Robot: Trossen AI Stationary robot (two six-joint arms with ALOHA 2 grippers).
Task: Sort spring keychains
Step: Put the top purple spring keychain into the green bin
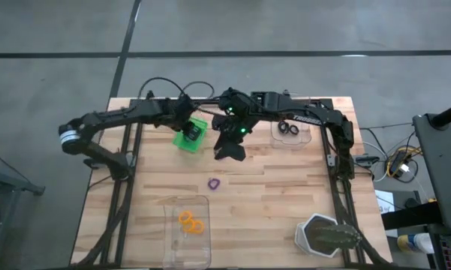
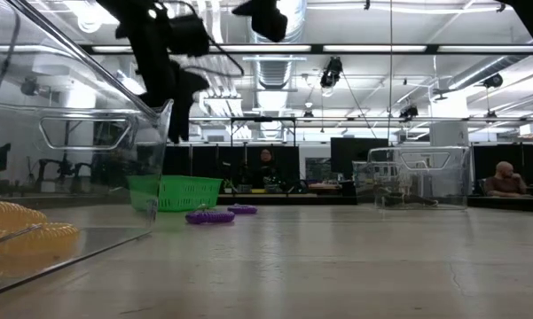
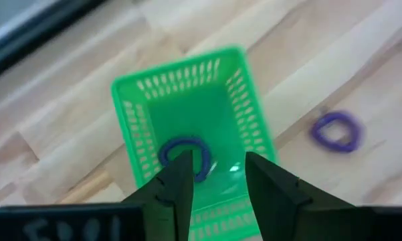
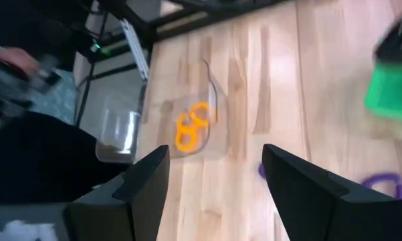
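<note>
In the left wrist view my left gripper [image 3: 217,179] is open and hangs above the small green bin [image 3: 187,114]. A purple spring keychain [image 3: 185,155] lies on the bin's floor, below the fingers and apart from them. Another purple keychain [image 3: 336,130] lies on the wood beside the bin; the high view shows it too [image 1: 214,182]. The low view shows two purple keychains [image 2: 210,216] [image 2: 242,209] flat on the table. My right gripper [image 1: 229,148] is open and hovers right of the bin. Orange keychains [image 1: 191,223] lie in a clear tray, black ones [image 1: 289,129] in another.
The clear tray with the orange rings [image 1: 187,251] sits at the near edge, and the tray with the black rings [image 1: 306,136] at the far right. A grey hexagonal dish [image 1: 309,234] stands at the near right corner. Bare wood lies between them.
</note>
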